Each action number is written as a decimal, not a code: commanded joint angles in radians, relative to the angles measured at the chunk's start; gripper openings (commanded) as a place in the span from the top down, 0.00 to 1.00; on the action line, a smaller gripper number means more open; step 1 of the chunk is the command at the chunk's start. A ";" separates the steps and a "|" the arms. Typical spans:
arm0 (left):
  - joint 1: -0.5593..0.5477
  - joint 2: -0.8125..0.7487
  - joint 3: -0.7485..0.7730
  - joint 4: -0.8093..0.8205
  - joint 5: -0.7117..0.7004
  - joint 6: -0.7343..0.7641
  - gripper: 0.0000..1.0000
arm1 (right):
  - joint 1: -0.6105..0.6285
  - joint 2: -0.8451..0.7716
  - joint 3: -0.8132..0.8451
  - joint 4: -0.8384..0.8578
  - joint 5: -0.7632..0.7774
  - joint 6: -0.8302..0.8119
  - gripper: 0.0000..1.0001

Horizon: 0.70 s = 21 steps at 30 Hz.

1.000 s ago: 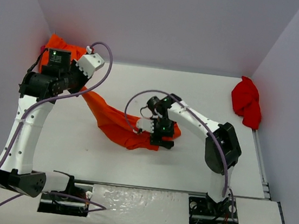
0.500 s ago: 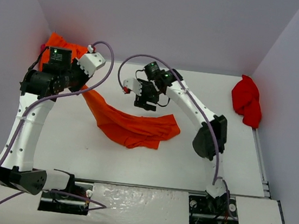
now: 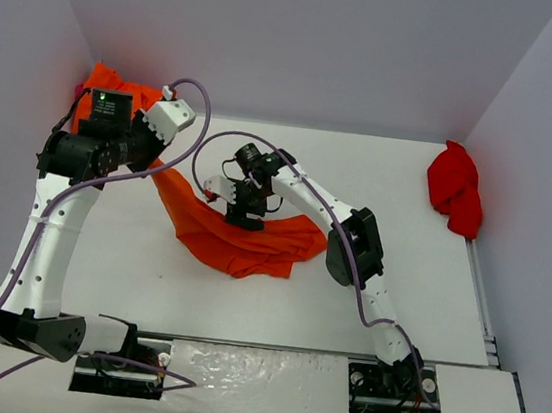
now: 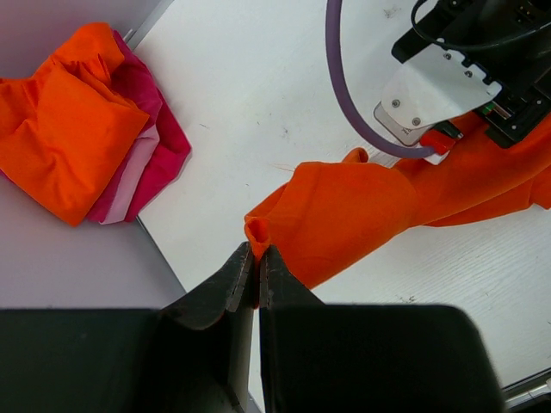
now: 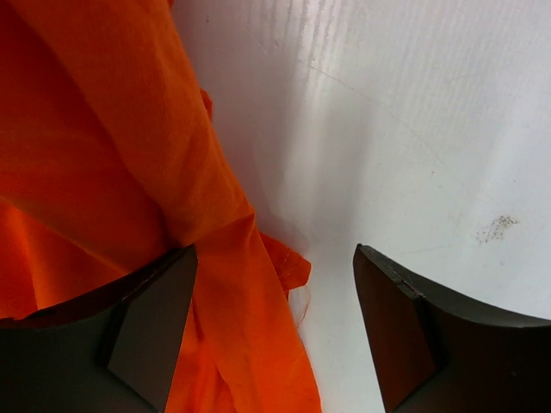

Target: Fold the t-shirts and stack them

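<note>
On the table [image 3: 147, 271] the orange t-shirt [image 3: 251, 244] lies rumpled left of the middle, one corner hoisted toward the far-left corner where the folded stack [image 4: 77, 129] sits, and a red tee [image 3: 455, 188] is bunched at the right edge. My left gripper [image 4: 256, 254] is pinched tight on that raised corner, while the right gripper [image 5: 274, 258] hangs jaws wide apart over the shirt's edge, holding nothing. I'd drop the right straight down, grab just one layer, then spread both arms to flatten it before folding.
</note>
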 commanded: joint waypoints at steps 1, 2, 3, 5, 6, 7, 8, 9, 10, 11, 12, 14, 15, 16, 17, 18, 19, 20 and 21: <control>0.012 -0.013 0.046 0.045 0.004 0.000 1.00 | 0.005 -0.082 -0.011 -0.036 0.007 -0.002 0.29; 0.012 -0.013 0.046 0.047 0.004 0.000 1.00 | -0.001 -0.089 -0.011 -0.036 0.018 -0.001 0.29; 0.012 -0.014 0.042 0.045 0.004 0.001 1.00 | -0.011 -0.103 -0.019 -0.036 0.046 0.001 0.29; 0.010 -0.018 0.033 0.046 0.003 0.004 1.00 | -0.030 -0.133 -0.042 -0.035 0.086 0.000 0.28; 0.011 -0.020 0.029 0.046 0.003 0.006 1.00 | -0.054 -0.147 -0.056 -0.033 0.093 -0.003 0.28; 0.011 -0.021 0.023 0.045 0.002 0.008 1.00 | -0.085 -0.156 -0.068 -0.031 0.096 -0.004 0.28; 0.010 -0.022 0.019 0.046 0.001 0.009 1.00 | -0.118 -0.158 -0.073 -0.031 0.095 0.002 0.28; 0.011 -0.022 0.016 0.049 0.001 0.010 1.00 | -0.154 -0.158 -0.078 -0.031 0.099 0.007 0.28; 0.012 -0.021 0.013 0.052 0.002 0.011 1.00 | -0.184 -0.158 -0.082 -0.030 0.103 0.011 0.28; 0.012 -0.020 0.013 0.053 0.004 0.011 1.00 | -0.208 -0.158 -0.092 -0.029 0.102 0.014 0.28; 0.012 -0.018 0.014 0.054 0.006 0.012 1.00 | -0.234 -0.158 -0.109 -0.027 0.099 0.015 0.27; 0.010 -0.014 0.018 0.057 0.010 0.010 1.00 | -0.285 -0.156 -0.139 -0.020 0.101 0.017 0.27; 0.011 -0.012 0.019 0.058 0.010 0.008 1.00 | -0.301 -0.153 -0.148 -0.017 0.102 0.017 0.27; 0.011 -0.011 0.021 0.058 0.011 0.008 1.00 | -0.317 -0.149 -0.155 -0.014 0.102 0.017 0.27; 0.010 -0.010 0.024 0.058 0.012 0.008 1.00 | -0.334 -0.147 -0.163 -0.011 0.101 0.015 0.26; 0.011 -0.009 0.025 0.056 0.012 0.008 1.00 | -0.343 -0.140 -0.168 -0.005 0.102 0.014 0.26; 0.011 -0.008 0.027 0.055 0.012 0.008 1.00 | -0.352 -0.133 -0.168 0.000 0.101 0.015 0.26; 0.010 -0.007 0.028 0.054 0.012 0.008 1.00 | -0.362 -0.128 -0.166 0.004 0.100 0.016 0.26; 0.010 -0.004 0.028 0.055 0.012 0.008 1.00 | -0.367 -0.114 -0.159 0.004 0.099 0.018 0.26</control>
